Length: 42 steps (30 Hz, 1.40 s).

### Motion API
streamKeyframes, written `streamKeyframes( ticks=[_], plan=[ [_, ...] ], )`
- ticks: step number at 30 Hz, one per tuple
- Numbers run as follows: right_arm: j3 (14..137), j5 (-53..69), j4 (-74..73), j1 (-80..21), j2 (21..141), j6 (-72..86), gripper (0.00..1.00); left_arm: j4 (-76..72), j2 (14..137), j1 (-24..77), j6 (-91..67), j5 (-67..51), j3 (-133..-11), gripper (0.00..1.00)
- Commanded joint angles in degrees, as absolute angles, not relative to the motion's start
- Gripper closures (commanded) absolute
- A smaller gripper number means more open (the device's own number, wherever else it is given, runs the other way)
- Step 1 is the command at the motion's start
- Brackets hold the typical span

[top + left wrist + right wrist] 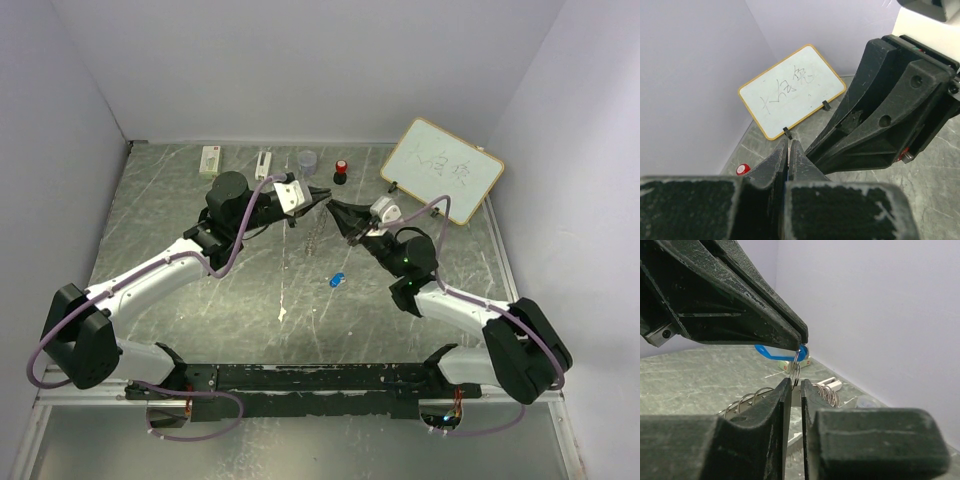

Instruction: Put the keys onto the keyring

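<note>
Blue plastic, smooth and oval, shows at the centre of the right wrist view. It is a blue key (pixel 774 351) pinched flat in the tips of the left claw (pixel 803 338), whose scuffed black wedge-shaped fingers slant in from the upper left and are pressed fully together on it. From the key a thin steel loop (pixel 797 365) drops into the narrow slit of the right claw (pixel 795 388), which rises from the bottom edge. Its matt, grainy fingers stand almost together, but whether they actually pinch the wire cannot be told. Behind those tips the keyring (pixel 748 399) fans out to both sides as a row of fine silvery wire coils. In the top view a second key (pixel 336 280), also blue, lies loose on the marbled grey-green table (pixel 180 200) at mid-frame, just below the meeting claws. A rounded, wood-edged whiteboard (pixel 442 170) leans at the upper right.
</note>
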State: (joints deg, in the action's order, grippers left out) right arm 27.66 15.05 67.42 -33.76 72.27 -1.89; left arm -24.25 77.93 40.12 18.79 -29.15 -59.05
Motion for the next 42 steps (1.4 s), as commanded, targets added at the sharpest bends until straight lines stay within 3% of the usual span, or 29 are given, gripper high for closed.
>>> streamKeyframes(
  ticks=[1,5,9,17,28,37,42],
  plan=[
    [29.0,14.8,70.9,-33.6,73.0,-1.0,0.89,-27.7,76.0,40.8,18.6,-29.3,-59.2,0.93],
    [28.9,14.5,71.1,-33.6,73.0,-0.9,1.0,-27.5,75.9,40.8,18.7,-29.3,-59.2,0.93],
    [29.7,14.3,68.3,-33.6,71.9,-1.6,1.0,-26.5,76.1,40.9,19.3,-29.2,-59.6,0.93],
    [44.8,15.6,34.9,-33.6,69.1,-7.6,1.0,-17.6,78.5,41.0,23.0,-30.3,-63.2,0.93],
    [67.5,20.8,1.2,-33.6,78.2,-12.1,1.0,-13.1,80.5,42.4,24.7,-30.4,-66.6,0.93],
    [64.4,21.5,3.5,-33.6,77.0,-12.1,1.0,-13.6,80.2,42.9,24.3,-27.6,-65.7,0.93],
    [62.3,20.2,5.0,-33.6,75.1,-11.8,1.0,-16.5,78.8,42.9,20.9,-17.3,-63.1,0.93]
  ],
)
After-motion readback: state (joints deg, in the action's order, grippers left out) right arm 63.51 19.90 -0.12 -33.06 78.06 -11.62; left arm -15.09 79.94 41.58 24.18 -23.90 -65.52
